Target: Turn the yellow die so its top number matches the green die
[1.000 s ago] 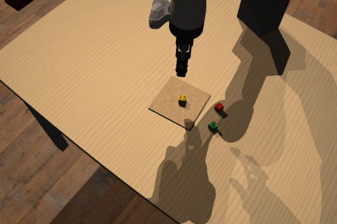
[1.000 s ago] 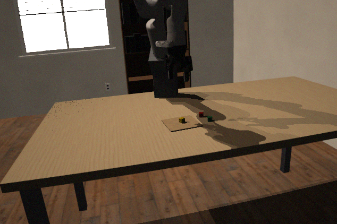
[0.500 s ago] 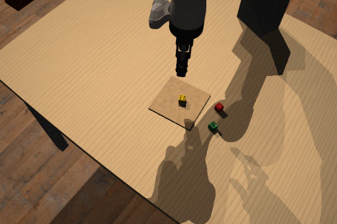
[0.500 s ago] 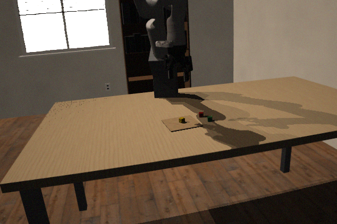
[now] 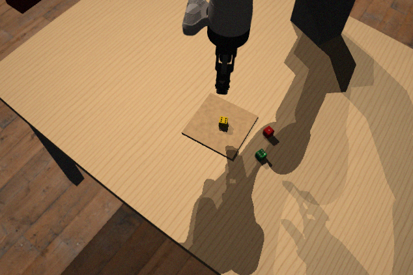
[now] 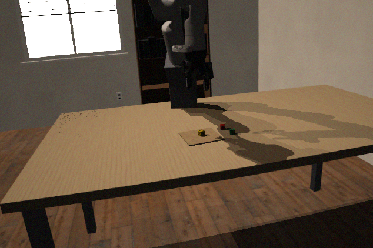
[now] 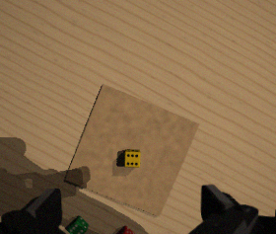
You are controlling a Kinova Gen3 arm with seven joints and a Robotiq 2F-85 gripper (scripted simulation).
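A yellow die is seen resting on a square mat laid flat on the wooden table. A red die and a green die are found just beside each other on the table, off the mat's right edge. The gripper is held high above the table with fingers spread wide and nothing between them.

The arm reaches out from its dark pedestal at the far side of the tabletop, its pale links folding down to a wrist that points straight downward. The hand hangs high above the surface, its two dark fingers spread fully apart with nothing between them.
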